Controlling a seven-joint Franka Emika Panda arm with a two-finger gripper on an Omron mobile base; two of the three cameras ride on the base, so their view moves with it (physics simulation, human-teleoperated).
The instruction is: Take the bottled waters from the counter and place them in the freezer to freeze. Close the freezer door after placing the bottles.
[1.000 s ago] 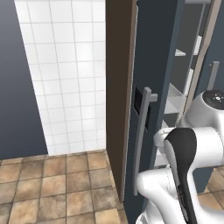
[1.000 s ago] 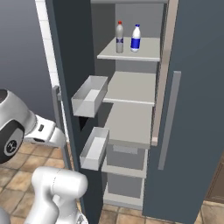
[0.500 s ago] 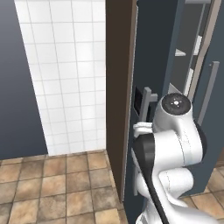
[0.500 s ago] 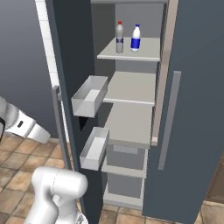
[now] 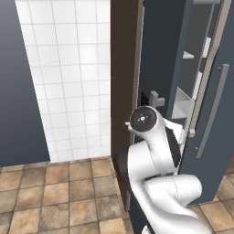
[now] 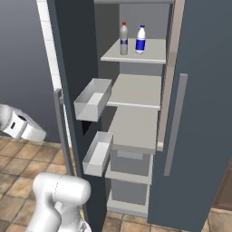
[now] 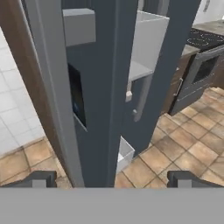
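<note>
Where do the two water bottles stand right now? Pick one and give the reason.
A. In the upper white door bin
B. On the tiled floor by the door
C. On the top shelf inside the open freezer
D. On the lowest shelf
C: in the right base view the red-capped bottle and the blue-capped bottle stand upright side by side on the top shelf of the freezer, whose freezer door hangs open.

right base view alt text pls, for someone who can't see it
An open freezer shows two water bottles standing side by side on its top shelf, one red-capped and one blue-capped. The freezer door is swung wide to the left, carrying two white bins. The robot's white arm rises at lower left over a brown tiled floor.
</note>
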